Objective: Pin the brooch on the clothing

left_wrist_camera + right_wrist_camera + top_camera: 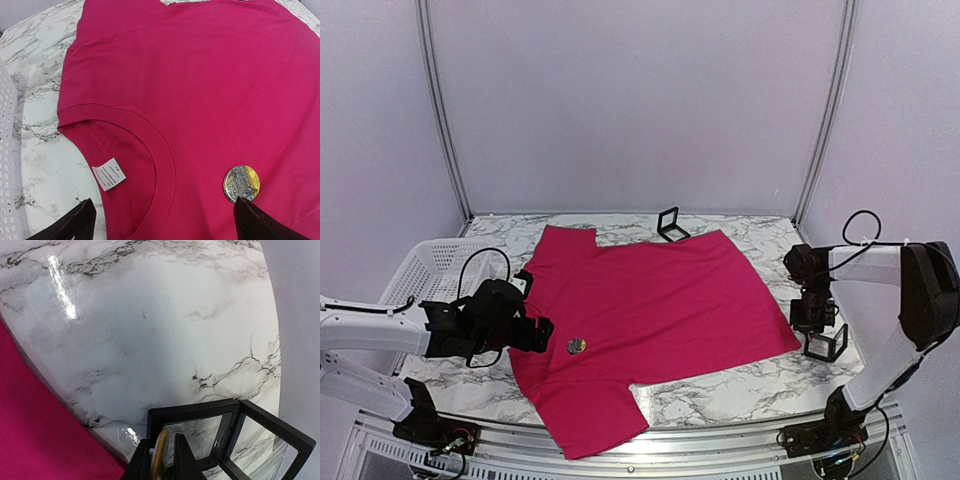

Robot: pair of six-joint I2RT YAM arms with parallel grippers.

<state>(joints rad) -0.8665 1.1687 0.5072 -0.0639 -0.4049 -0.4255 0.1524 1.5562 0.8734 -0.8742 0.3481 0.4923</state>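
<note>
Treat the brooch (241, 183), lying on the soft clothing (660, 300) just beside its neckline and next to the wide-open left gripper (164, 207), as small, hard and likely slick, pinching it by the rim, and ignore the narrow right gripper (162, 460) at the black frame (260, 425), grip unclear.

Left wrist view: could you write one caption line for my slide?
Open left end effector above the magenta T-shirt, one fingertip next to the round brooch resting near the collar.

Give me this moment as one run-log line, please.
shirt flat | brooch on shirt near collar | left gripper open beside brooch | right gripper at black case, grip unclear
</note>
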